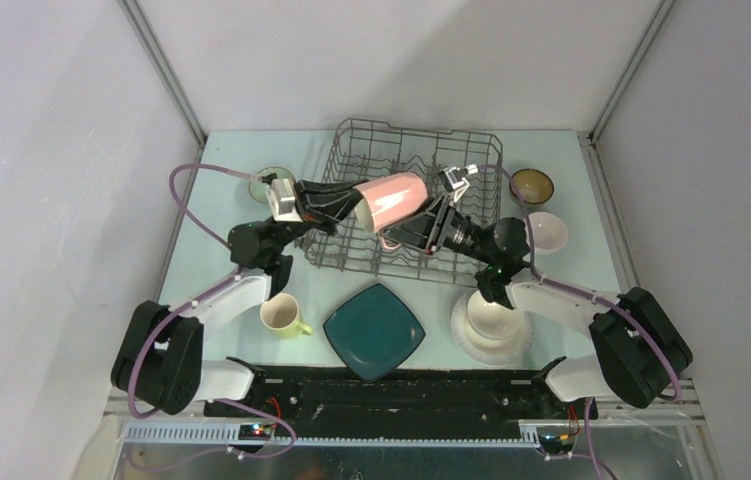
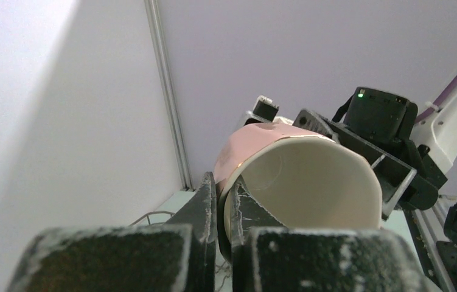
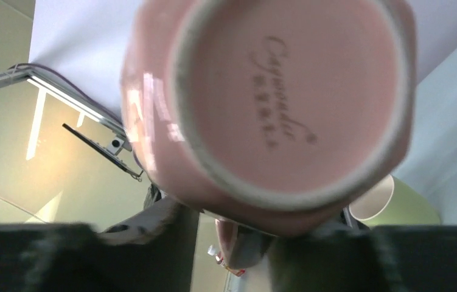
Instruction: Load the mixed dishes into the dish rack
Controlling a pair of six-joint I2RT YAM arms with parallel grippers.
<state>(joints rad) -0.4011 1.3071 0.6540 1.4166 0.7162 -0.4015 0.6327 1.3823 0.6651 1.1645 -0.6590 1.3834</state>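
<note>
Pink mug: glazed ceramic, faceted outer wall, cream inside with a thin gold line on the lip. Its unglazed foot ring faces the right wrist camera. The base carries a slanted cursive word starting with "C" (the rest is not legible to me) and a row of tiny characters under it, unreadable.

Position: the mug is on its side in the air over the near half of the dish rack, a grey wire basket with upright tines.

Left gripper: black fingers with a white-flecked rough surface, clamped thin on the mug's rim wall, one inside and one outside.

Right gripper: dark fingers stand apart at the mug's base end, both blurred. Cannot tell if they press on it.

On the pale table: dark teal square plate and yellow-green mug, both glossy
</note>
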